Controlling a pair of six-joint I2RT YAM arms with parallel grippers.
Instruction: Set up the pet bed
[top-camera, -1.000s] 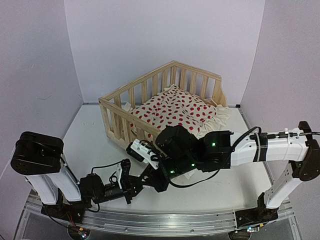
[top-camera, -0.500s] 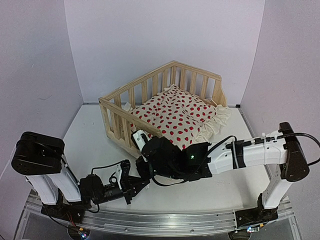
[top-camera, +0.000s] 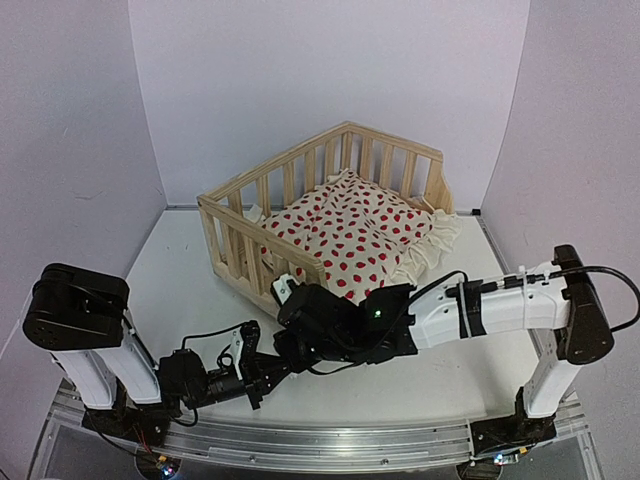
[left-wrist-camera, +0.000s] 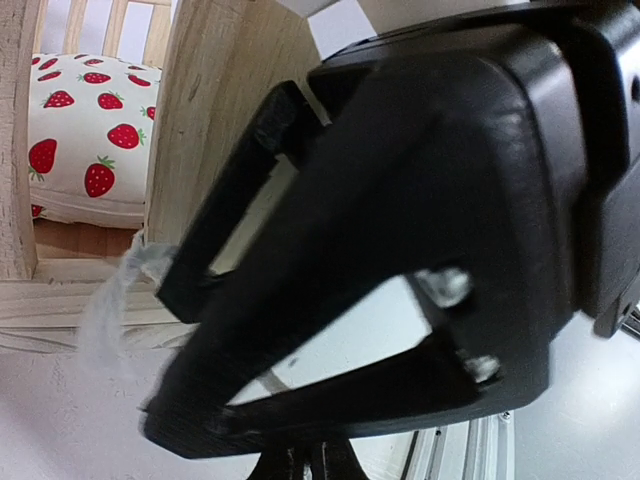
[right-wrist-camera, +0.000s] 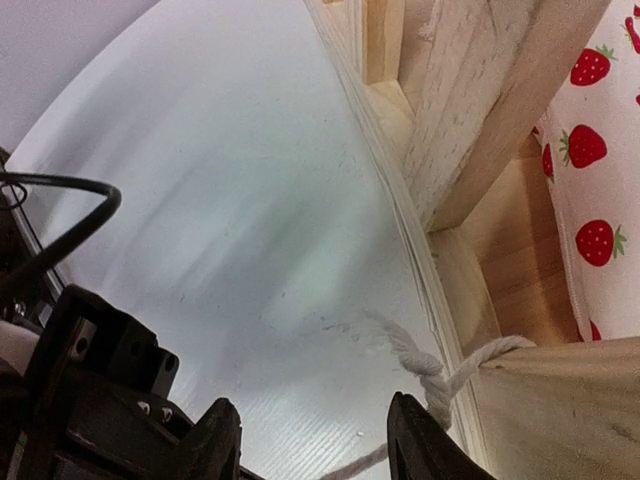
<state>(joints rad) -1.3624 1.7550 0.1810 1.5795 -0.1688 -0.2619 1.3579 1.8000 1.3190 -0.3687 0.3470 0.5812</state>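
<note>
The pet bed (top-camera: 262, 181), a light pine frame with slatted rails, stands at the table's back with its red-dotted cushion (top-camera: 350, 225) inside. My right gripper (top-camera: 289, 300) sits low at the bed's front-left corner. In the right wrist view it (right-wrist-camera: 315, 420) is open, and the cushion's knotted white tie string (right-wrist-camera: 432, 373) runs from the bed's rail down between its fingers, below the corner post (right-wrist-camera: 480, 110). My left gripper (top-camera: 283, 363) rests low under the right arm. In the left wrist view it (left-wrist-camera: 310, 464) is shut and holds the end of the tie string.
The right arm's black wrist (left-wrist-camera: 430, 220) fills most of the left wrist view, close in front of the left gripper. The cushion's ruffle (top-camera: 435, 245) spills over the bed's open right side. Purple walls close in on three sides.
My right gripper moved left and down to the bed's front-left corner and went from shut to open. The left arm has stayed put.
</note>
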